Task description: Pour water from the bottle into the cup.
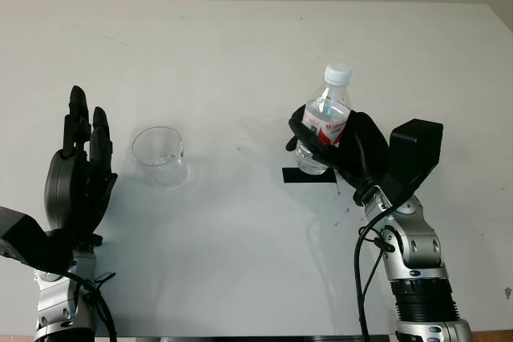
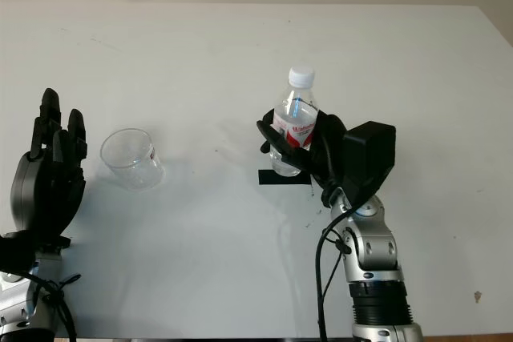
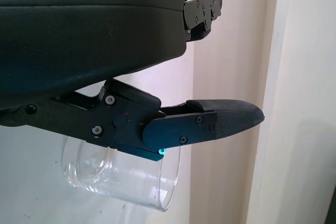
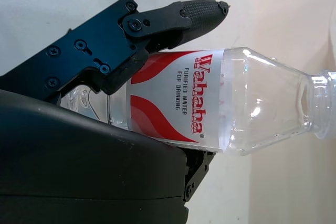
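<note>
The right hand (image 1: 337,146) grips the capped bottle (image 1: 327,118) upright; the cup (image 1: 160,158) at nine o'clock stands empty, the bottle about to be let go; the left hand (image 1: 76,182) is open.

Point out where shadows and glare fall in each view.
Left eye view: the bottle, held by the right robot hand, and the cup cast soft shadows on the table. Right wrist view: small glints on the bottle's shoulder. Left wrist view: the cup's rim catches light.

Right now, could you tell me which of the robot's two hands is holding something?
The right hand: its fingers are shut around the water bottle, which stands upright. The left hand is open beside the clear cup and holds nothing.
</note>
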